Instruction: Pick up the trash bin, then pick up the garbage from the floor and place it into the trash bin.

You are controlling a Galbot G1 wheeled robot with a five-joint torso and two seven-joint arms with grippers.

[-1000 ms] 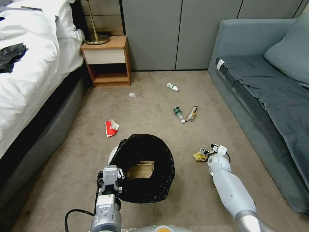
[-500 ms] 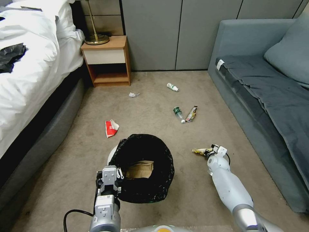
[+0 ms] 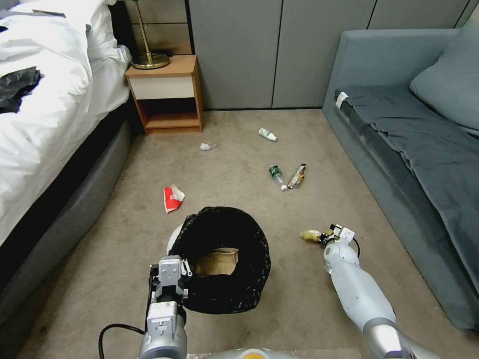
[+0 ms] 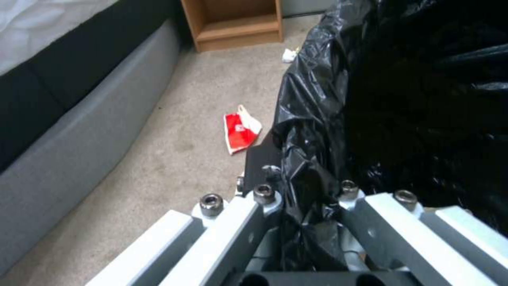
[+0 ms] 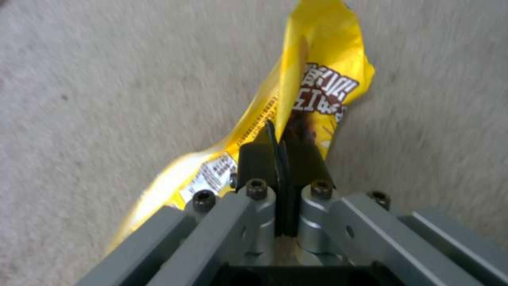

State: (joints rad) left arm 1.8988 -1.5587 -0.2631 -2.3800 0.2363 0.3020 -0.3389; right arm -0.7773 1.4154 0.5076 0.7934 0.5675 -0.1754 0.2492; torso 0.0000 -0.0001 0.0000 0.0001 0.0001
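The trash bin point(image 3: 223, 259), white with a crinkly black bag liner point(image 4: 402, 99), hangs tilted over the floor point(image 3: 110, 269) with a brown paper bag point(image 3: 217, 263) inside. My left gripper point(image 3: 185, 271) is shut on its left rim, pinching the liner point(image 4: 309, 216). To the right, my right gripper point(image 3: 325, 236) is shut on a yellow snack wrapper point(image 3: 311, 235), which juts from the closed fingers point(image 5: 312, 103) just above the carpet. More garbage lies on the floor: a red-white packet point(image 3: 172, 198), a green-labelled bottle point(image 3: 277, 177), a brown wrapper point(image 3: 297, 176), a second bottle point(image 3: 267, 134) and a tissue point(image 3: 207, 146).
A bed point(image 3: 45, 114) with white bedding runs along the left. A wooden nightstand point(image 3: 167, 94) with a lamp stands at the back. A grey-blue sofa point(image 3: 419, 139) lines the right side. Open carpet lies between them.
My right gripper has moved slightly and shut on the yellow wrapper. The left gripper and bin have stayed put.
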